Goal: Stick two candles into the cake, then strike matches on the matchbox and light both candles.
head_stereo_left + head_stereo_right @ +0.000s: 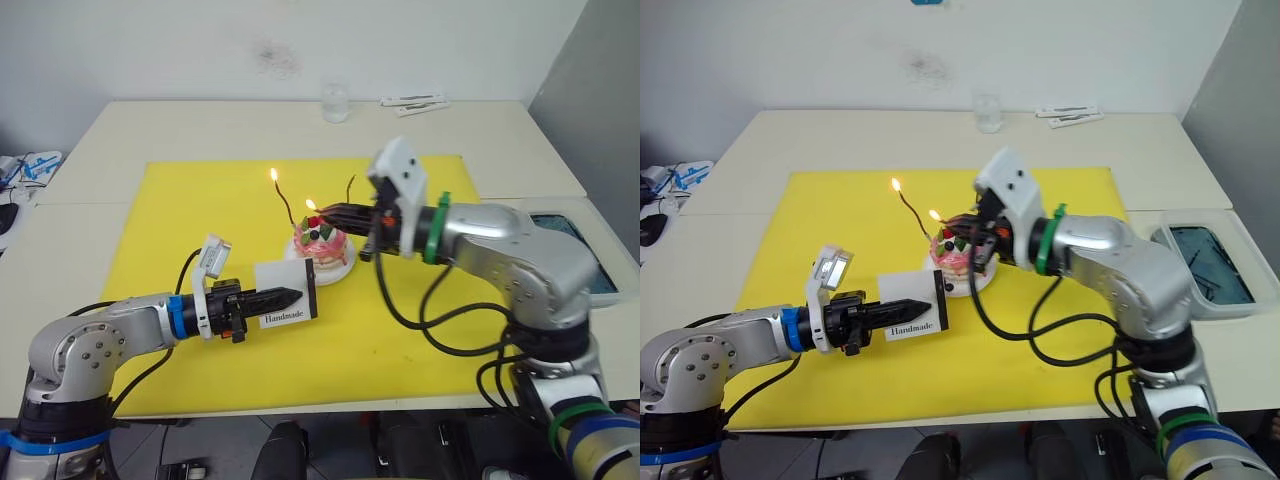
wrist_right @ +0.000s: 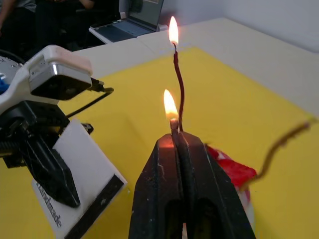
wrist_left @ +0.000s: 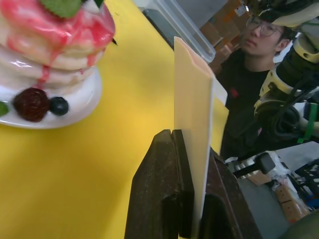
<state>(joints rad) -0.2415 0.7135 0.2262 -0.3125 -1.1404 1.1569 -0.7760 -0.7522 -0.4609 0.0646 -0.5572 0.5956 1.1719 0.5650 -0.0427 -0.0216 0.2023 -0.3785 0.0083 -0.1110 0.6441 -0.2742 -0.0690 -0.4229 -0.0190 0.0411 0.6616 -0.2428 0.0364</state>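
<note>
Between the clenched black fingers of the right gripper (image 2: 175,133), a short black match (image 2: 173,124) is held, burning at its tip. Seen at the centre of the left eye view, this gripper hovers just above the small round pink-and-white cake (image 1: 322,244) on its white plate. Two thin wavy dark-brown candles are stuck in the cake. One candle (image 1: 283,200), leaning toward the upper left of the frame, is already lit. The other candle (image 1: 350,187), just above the gripper in the frame and on the right arm's side of the cake, carries no flame. Its long axis is roughly upright, and its tip lies up and slightly right of the burning match. It is judged that the flame must be carried that short way, by the right arm, which is by far the nearer.

Lower left of centre, the left gripper (image 1: 288,296) is clamped on the flat white matchbox (image 1: 288,290), printed "Handmade", which is held on edge just beside the plate. A yellow mat (image 1: 180,240) covers the pale table beneath. At the upper right of the left wrist view, a person in dark clothing (image 3: 244,74) is seated.
</note>
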